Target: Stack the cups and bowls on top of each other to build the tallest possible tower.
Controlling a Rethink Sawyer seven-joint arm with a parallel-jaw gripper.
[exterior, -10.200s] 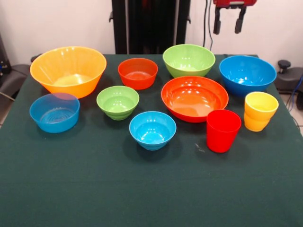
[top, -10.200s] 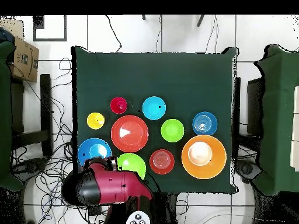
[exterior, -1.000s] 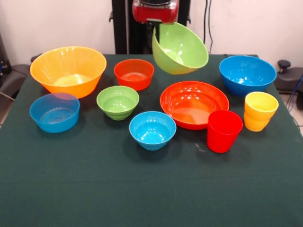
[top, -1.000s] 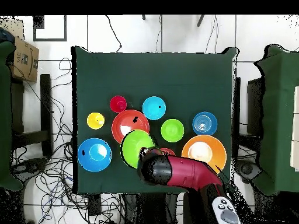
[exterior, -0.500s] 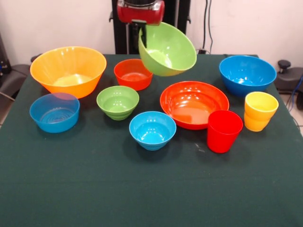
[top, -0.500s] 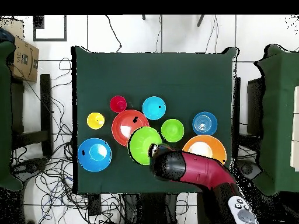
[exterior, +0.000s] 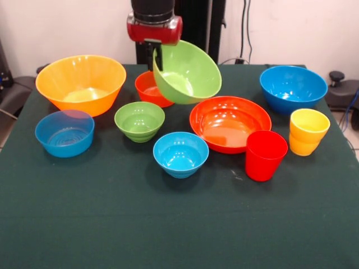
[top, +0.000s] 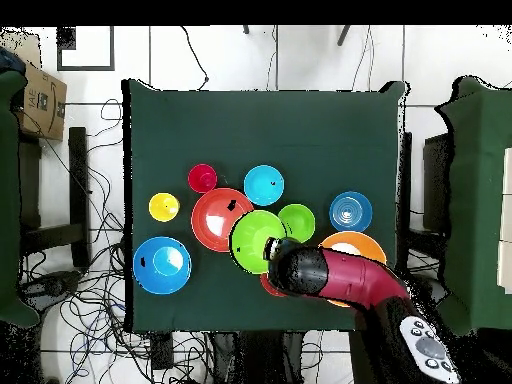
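Hanging tilted in the air, a large green bowl (exterior: 188, 73) is pinched at its rim by the gripper (exterior: 157, 55), whose fingers close on the bowl's upper left edge in the front view. The bowl's mouth faces up, right and forward, and it holds nothing. It hangs above the table (exterior: 179, 224), in front of the small red-orange bowl (exterior: 147, 89), which it partly hides, and just beside the wide red-orange bowl (exterior: 230, 122).

All other vessels stand upright on the green cloth, each apart from its neighbours and none nested. The large orange-yellow bowl (exterior: 81, 84) is translucent and empty; before it stands the ribbed translucent blue bowl (exterior: 64, 132). The small green bowl (exterior: 139, 120) and the small blue bowl (exterior: 180, 153) stand in the middle. At the right are the large blue bowl (exterior: 293, 88), the yellow cup (exterior: 308, 131) with its stepped upper half, and the plain red cup (exterior: 264, 154).

In the overhead view the arm (top: 345, 280) covers the small red-orange bowl and most of the orange-yellow bowl. The gripper's fingers are cut short by the bowl's rim.
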